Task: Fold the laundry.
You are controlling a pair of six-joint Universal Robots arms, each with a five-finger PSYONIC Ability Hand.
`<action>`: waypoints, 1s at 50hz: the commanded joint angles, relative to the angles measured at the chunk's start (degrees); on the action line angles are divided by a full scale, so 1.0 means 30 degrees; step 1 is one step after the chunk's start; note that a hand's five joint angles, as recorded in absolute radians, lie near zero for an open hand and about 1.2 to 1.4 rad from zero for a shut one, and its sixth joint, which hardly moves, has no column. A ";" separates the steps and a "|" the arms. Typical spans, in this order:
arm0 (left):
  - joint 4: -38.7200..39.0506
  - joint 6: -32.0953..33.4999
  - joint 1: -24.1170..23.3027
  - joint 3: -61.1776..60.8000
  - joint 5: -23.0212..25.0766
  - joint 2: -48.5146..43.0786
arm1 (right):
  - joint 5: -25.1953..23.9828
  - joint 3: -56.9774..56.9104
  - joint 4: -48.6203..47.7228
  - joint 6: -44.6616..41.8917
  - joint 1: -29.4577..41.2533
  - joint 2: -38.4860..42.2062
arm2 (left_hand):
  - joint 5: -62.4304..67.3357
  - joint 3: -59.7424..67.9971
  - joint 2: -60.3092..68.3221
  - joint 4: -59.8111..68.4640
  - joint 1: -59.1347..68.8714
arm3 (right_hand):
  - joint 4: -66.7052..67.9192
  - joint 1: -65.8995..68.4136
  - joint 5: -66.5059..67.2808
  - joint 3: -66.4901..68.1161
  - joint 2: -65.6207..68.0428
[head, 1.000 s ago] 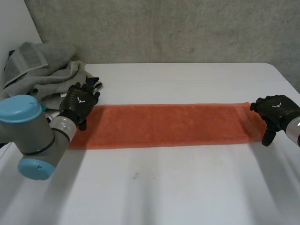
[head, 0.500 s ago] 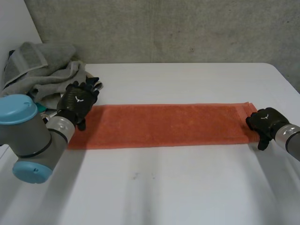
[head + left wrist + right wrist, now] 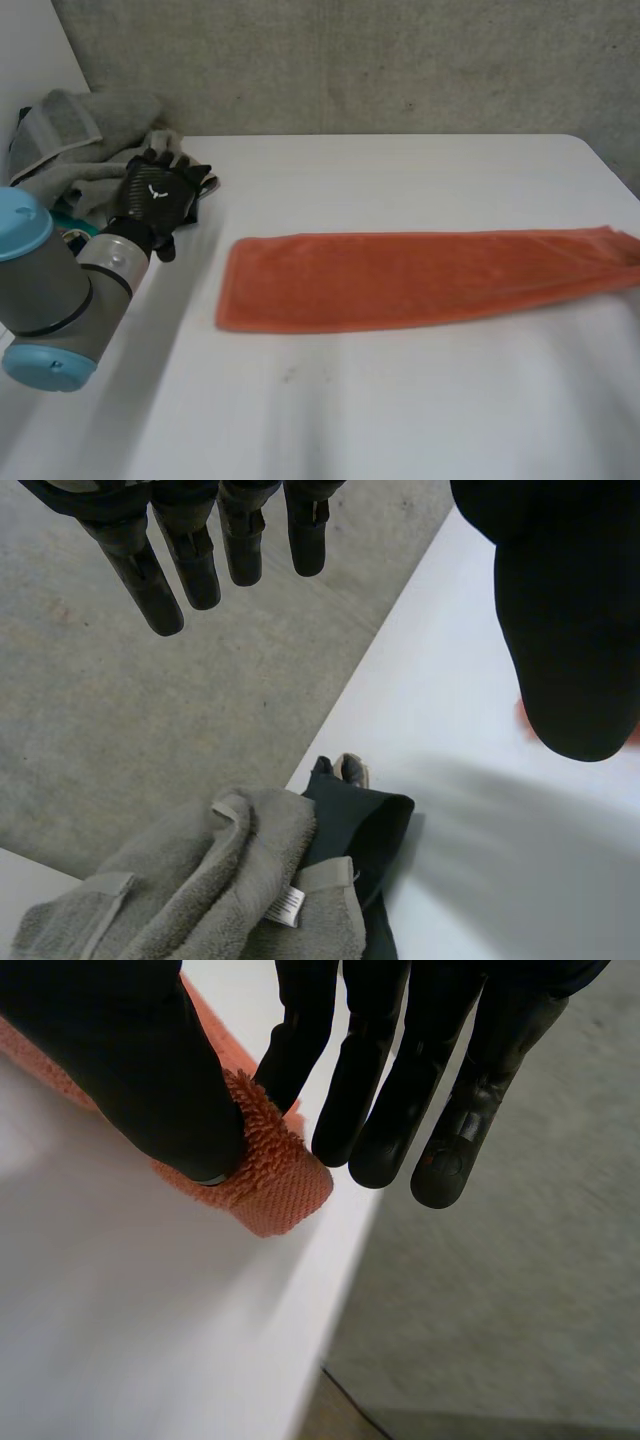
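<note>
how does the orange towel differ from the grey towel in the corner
The orange towel lies flat as a long strip; the grey towel sits crumpled in a heap at the far left corner of the white table. The right robot hand pinches the orange towel's end; the grey towel is unheld, the left robot hand open near it. Both rest on that table.
</note>
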 commanded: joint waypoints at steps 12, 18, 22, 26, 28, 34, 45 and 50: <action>-0.0012 -0.1855 0.0253 -0.0595 0.0022 0.1179 | -0.0472 -0.1008 -0.3555 0.1578 0.8776 -0.2891 | -0.0397 -0.0231 -0.0069 -0.0050 0.0160 | 0.3959 0.7014 0.4671 0.4069 0.4178; -0.0041 -0.1972 0.0282 -0.1180 0.0022 0.2057 | -0.1935 -0.1243 -0.4555 0.1492 1.4408 -0.1226 | -0.0397 -0.0231 -0.0069 -0.0050 0.0160 | 0.3959 0.7014 0.4671 0.4069 0.4178; -0.0041 -0.2002 0.0253 -0.1532 0.0051 0.2263 | -0.2933 -0.1740 -0.5083 0.1111 1.7838 0.1001 | -0.0397 -0.0231 -0.0069 -0.0050 0.0160 | 0.3959 0.7014 0.4671 0.4069 0.4178; -0.0012 -0.2002 0.0019 -0.1679 0.0022 0.2263 | -0.3081 -0.1917 -0.5084 0.0234 1.9628 0.2935 | -0.0397 -0.0231 -0.0069 -0.0050 0.0160 | 0.3959 0.7014 0.4671 0.4069 0.4178; -0.0012 -0.2002 -0.0068 -0.1679 0.0022 0.2234 | -0.3052 -0.2034 -0.5055 -0.0207 2.0215 0.3669 | -0.0397 -0.0231 -0.0069 -0.0050 0.0160 | 0.3959 0.7014 0.4671 0.4069 0.4178; 0.0192 -0.2089 -0.0917 -0.1036 0.0022 0.2059 | -0.2701 -0.1830 -0.5054 0.0434 2.0364 0.2708 | -0.0397 -0.0231 -0.0069 -0.0050 0.0160 | -0.9726 -0.6671 -0.9014 -0.9616 -0.9508; 0.0135 -0.3934 -0.3641 0.2508 -0.0037 -0.0049 | 0.0816 0.1010 -0.3067 0.9076 1.5972 -0.1950 | -0.0172 -0.0007 0.0155 0.0175 0.0384 | -1.9374 -1.6319 -1.8662 -1.9264 -1.9156; 0.0018 -0.4140 -0.5221 0.4322 -0.0357 -0.2009 | 0.0816 0.2797 -0.0748 0.8847 1.3629 -0.2569 | -0.0172 -0.0007 0.0155 0.0175 0.0384 | -1.9374 -1.6319 -1.8662 -1.9264 -1.9156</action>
